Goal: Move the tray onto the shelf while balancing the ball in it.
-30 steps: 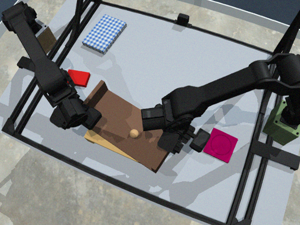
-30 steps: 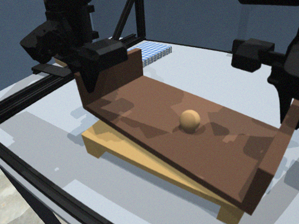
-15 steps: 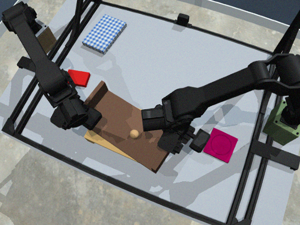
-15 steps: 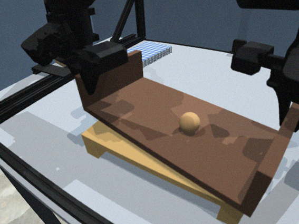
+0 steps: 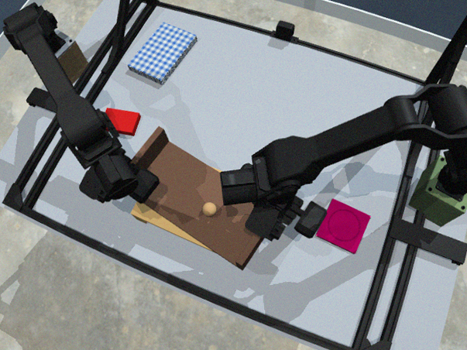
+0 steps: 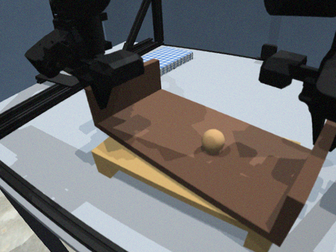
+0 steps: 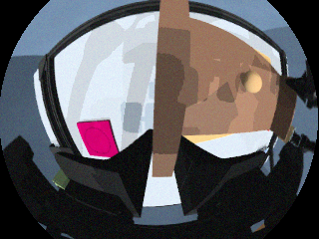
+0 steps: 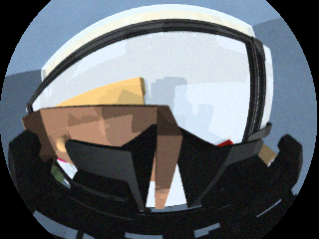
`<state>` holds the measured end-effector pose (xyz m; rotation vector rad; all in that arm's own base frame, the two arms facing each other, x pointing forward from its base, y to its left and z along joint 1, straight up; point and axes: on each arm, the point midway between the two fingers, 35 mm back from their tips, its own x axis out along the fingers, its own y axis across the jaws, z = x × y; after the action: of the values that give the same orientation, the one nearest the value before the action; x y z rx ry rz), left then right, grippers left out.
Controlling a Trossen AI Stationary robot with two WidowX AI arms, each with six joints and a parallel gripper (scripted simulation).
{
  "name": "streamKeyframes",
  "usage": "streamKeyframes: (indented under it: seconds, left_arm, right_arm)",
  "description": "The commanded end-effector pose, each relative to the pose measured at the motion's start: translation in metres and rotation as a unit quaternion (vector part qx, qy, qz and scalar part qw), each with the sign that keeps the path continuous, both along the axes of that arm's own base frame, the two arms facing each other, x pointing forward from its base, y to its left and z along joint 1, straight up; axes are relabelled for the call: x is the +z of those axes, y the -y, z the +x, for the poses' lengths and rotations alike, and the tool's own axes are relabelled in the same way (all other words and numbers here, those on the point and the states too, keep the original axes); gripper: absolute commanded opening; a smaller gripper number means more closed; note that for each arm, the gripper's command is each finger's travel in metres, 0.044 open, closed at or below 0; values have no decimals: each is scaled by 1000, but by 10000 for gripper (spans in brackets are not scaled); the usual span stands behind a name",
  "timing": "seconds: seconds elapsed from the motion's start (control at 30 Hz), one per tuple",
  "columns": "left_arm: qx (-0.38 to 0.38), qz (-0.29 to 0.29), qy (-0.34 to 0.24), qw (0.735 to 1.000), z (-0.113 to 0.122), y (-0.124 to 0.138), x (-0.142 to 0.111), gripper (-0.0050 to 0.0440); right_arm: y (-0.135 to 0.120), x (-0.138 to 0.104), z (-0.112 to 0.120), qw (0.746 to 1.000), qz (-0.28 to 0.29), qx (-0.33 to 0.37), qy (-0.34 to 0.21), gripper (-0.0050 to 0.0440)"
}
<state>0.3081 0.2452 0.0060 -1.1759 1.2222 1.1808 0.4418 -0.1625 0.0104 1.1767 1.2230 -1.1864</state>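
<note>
The brown tray (image 5: 185, 163) (image 6: 176, 111) (image 7: 209, 117) (image 8: 107, 124) lies over the light wood shelf (image 5: 167, 223) (image 6: 167, 184) (image 8: 125, 90), turned at an angle to it. Whether they touch is unclear. The ball (image 5: 209, 209) (image 6: 213, 141) (image 7: 252, 82) (image 8: 61, 144) rests on the tray floor, clear of both end walls. My left gripper (image 6: 329, 133) (image 7: 160, 133) is shut on the tray's end wall, at the right in the top and exterior views. My right gripper (image 6: 103, 103) (image 8: 163, 128) is shut on the opposite end wall. The tray hides part of the shelf.
A pink square (image 5: 343, 225) (image 7: 97, 136) lies beside the left gripper. A red block (image 5: 123, 121) (image 8: 226, 143) lies beside the right arm. A blue checked cloth block (image 5: 162, 52) (image 6: 171, 56) is farther off. Black rails (image 5: 149, 265) border the table.
</note>
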Motion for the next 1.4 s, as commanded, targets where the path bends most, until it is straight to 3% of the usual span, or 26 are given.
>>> streamKeyframes:
  seconds: [0.0,1.27,1.37]
  left_arm:
    - [0,-1,-1,1000,0,0,-1,20]
    - [0,0,0,1000,0,0,-8,20]
    - [0,0,0,1000,0,0,-8,92]
  right_arm:
    - [0,-1,0,1000,1,0,1,20]
    - [0,-8,0,1000,0,0,0,20]
    - [0,-8,0,1000,0,0,-1,92]
